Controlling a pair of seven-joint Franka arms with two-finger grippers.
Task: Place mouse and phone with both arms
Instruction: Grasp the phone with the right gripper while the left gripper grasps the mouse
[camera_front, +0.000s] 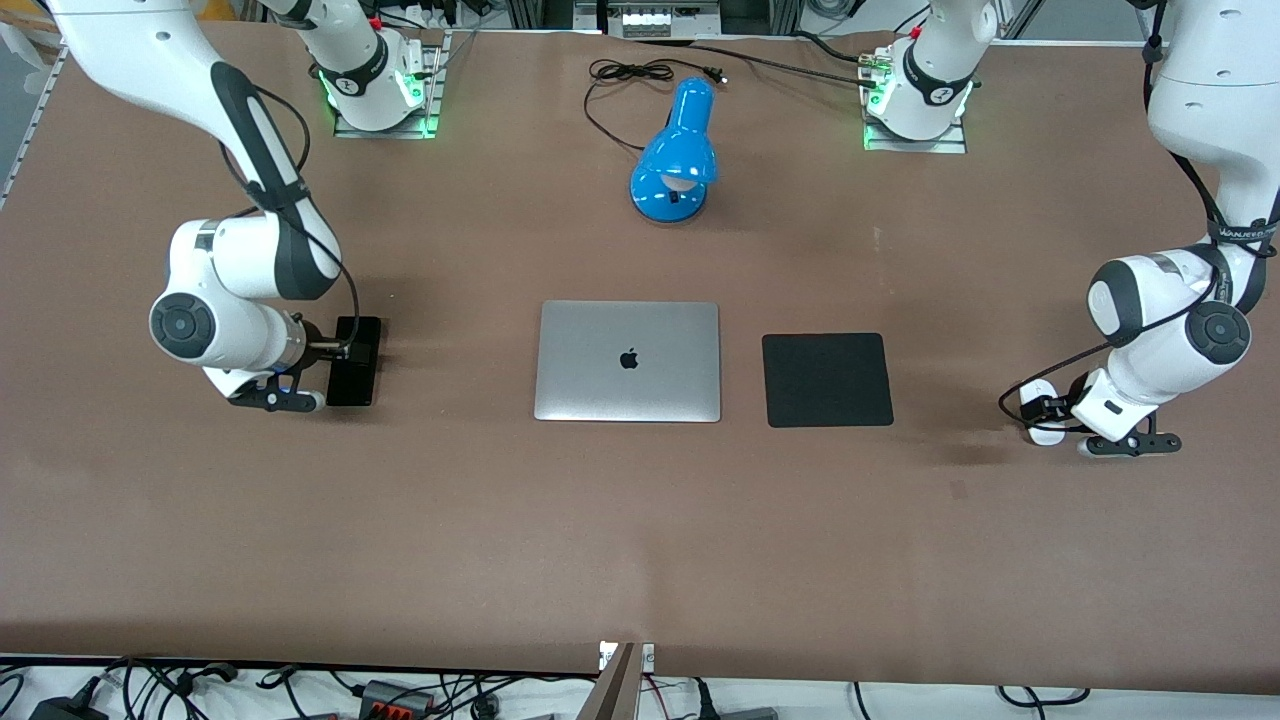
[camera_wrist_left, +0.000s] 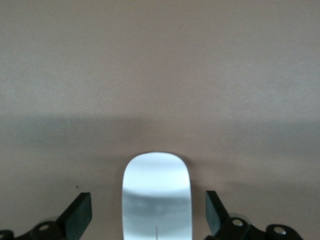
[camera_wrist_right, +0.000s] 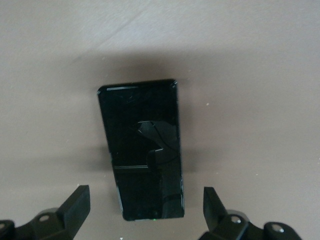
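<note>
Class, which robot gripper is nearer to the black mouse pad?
Left. The left gripper straddles the mouse toward the left arm's end, beside the mouse pad; the right gripper is over the phone, past the laptop.

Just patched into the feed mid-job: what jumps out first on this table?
The closed silver laptop in the middle of the table, with a black mouse pad beside it toward the left arm's end and a blue lamp farther from the front camera. At each end an arm is down low: the right gripper open astride the phone, the left gripper open astride the mouse.
</note>
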